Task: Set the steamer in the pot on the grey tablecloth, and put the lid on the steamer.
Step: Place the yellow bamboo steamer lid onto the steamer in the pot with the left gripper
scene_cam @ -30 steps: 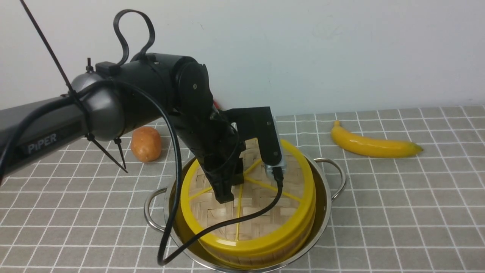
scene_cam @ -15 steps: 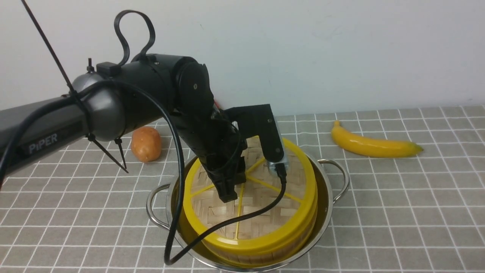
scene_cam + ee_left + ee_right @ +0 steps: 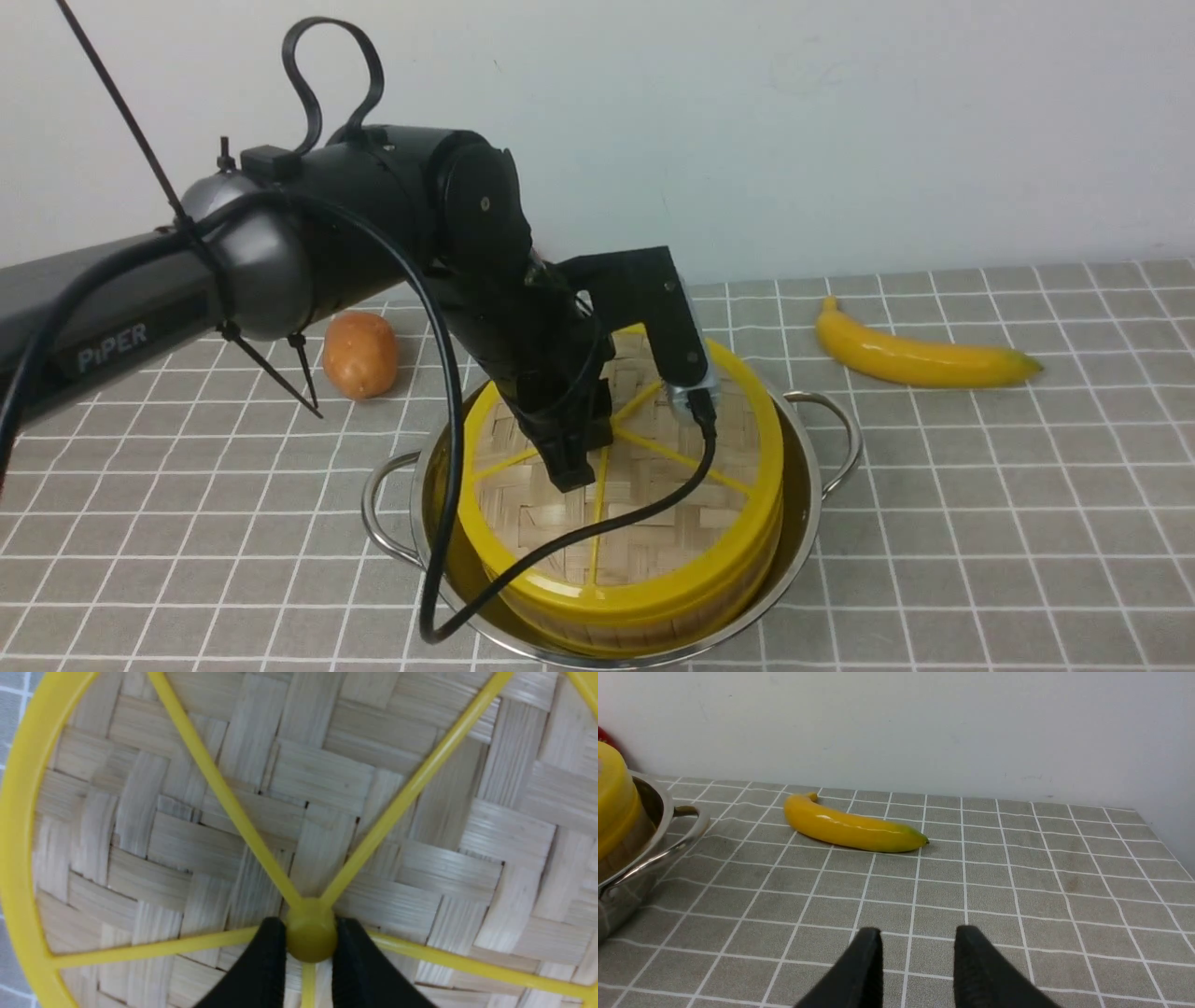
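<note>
My left gripper [image 3: 310, 927]: clamped on the centre hub of the lid [image 3: 644, 523].
My right gripper [image 3: 917, 945]: jaws apart, empty, above the grey tablecloth [image 3: 980, 485].
Lid: atop steamer [image 3: 607, 639], inside pot [image 3: 808, 504], tablecloth's near edge.
Room: plain white wall [image 3: 840, 121] behind.

Right claw [image 3: 918, 933] seen parted, nothing held, above grey tablecloth [image 3: 1017, 882]. Banana [image 3: 852, 830] noted at eleven o'clock from claw; pot [image 3: 663, 807] at ten.
</note>
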You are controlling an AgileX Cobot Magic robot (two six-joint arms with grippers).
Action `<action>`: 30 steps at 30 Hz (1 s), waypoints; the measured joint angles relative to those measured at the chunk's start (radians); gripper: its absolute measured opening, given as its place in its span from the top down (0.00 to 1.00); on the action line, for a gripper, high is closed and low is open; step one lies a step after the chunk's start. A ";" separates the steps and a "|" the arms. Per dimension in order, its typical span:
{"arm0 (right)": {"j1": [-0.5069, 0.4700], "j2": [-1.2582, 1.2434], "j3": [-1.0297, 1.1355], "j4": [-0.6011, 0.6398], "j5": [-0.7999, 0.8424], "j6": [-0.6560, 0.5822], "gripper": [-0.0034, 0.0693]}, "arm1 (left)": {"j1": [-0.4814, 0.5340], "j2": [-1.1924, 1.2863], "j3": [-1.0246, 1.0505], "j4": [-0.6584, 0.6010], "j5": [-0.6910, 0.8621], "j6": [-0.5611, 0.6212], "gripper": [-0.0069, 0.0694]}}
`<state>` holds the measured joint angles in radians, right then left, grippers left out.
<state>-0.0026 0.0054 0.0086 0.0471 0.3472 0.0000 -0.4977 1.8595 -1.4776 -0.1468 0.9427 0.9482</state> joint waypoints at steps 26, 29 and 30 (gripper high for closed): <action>0.000 0.000 0.000 0.000 -0.001 0.000 0.62 | 0.000 0.019 -0.170 -0.018 0.150 -0.076 0.75; 0.000 0.000 0.000 0.000 -0.001 0.000 0.62 | 0.000 0.018 -0.187 -0.002 0.192 -0.101 0.75; 0.000 0.000 0.000 0.000 -0.001 0.000 0.62 | 0.000 0.019 -0.187 0.004 0.201 -0.109 0.75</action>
<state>-0.0026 0.0054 0.0086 0.0471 0.3463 0.0000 -0.4977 1.8783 -1.6650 -0.1428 1.1440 0.8395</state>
